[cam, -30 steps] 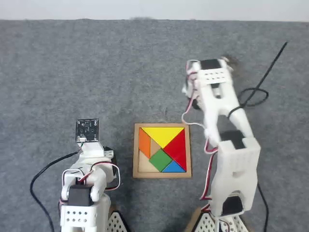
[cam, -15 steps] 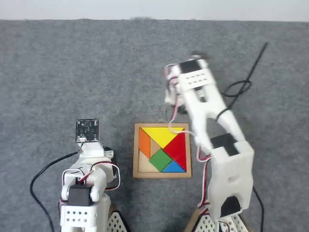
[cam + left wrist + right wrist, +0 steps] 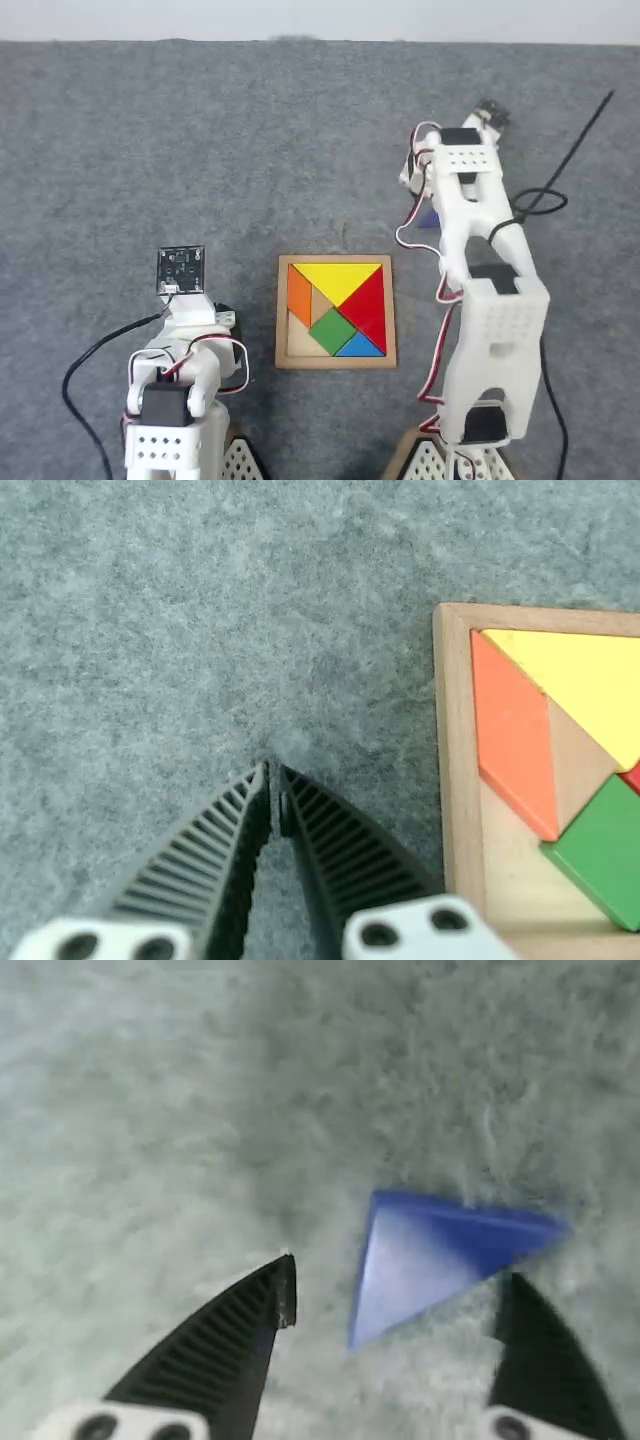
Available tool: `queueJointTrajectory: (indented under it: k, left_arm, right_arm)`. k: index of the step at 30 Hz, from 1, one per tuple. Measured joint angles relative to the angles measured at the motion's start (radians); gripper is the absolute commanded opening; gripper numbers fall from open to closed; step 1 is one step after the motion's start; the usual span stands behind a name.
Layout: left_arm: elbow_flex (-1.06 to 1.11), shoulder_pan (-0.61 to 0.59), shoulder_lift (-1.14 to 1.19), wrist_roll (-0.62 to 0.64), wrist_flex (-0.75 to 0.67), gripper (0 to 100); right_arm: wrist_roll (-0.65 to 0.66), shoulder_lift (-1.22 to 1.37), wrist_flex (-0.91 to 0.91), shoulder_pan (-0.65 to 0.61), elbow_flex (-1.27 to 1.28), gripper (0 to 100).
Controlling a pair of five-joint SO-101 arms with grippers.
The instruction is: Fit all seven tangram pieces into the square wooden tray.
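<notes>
The square wooden tray lies mid-table and holds a yellow triangle, an orange parallelogram, a red triangle, a green square and a small blue triangle. Bare wood shows between the orange and green pieces. A loose blue triangle lies on the grey mat behind and right of the tray, peeking out under the right arm. My right gripper is open, with one finger on each side of it. My left gripper is shut and empty, on the mat left of the tray.
Grey felt mat covers the whole table. The right arm stretches along the tray's right side. A black cable trails behind it. The left arm is folded at the front left.
The right arm swung left toward the tray's back edge, then back right and farther out, now over the loose blue triangle. The left arm stayed still.
</notes>
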Motion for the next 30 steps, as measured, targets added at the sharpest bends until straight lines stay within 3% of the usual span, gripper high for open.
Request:
queueJointTrajectory:
  k: [10, 15, 25, 30]
  left_arm:
    - [0.0, 0.0, 0.0, 0.0, 0.0, 1]
    - [0.0, 0.0, 0.0, 0.0, 0.0, 1]
    - [0.0, 0.0, 0.0, 0.0, 0.0, 1]
    - [0.0, 0.0, 0.0, 0.0, 0.0, 1]
  right_arm:
    - [-0.095, 0.031, -0.038, 0.081, -0.002, 25.3]
    - [-0.104, 0.041, -0.037, 0.095, -0.002, 15.2]
    - [-0.103, 0.052, -0.006, 0.123, 0.0, 0.5]
    - [-0.02, 0.054, 0.032, 0.123, -0.002, 0.6]
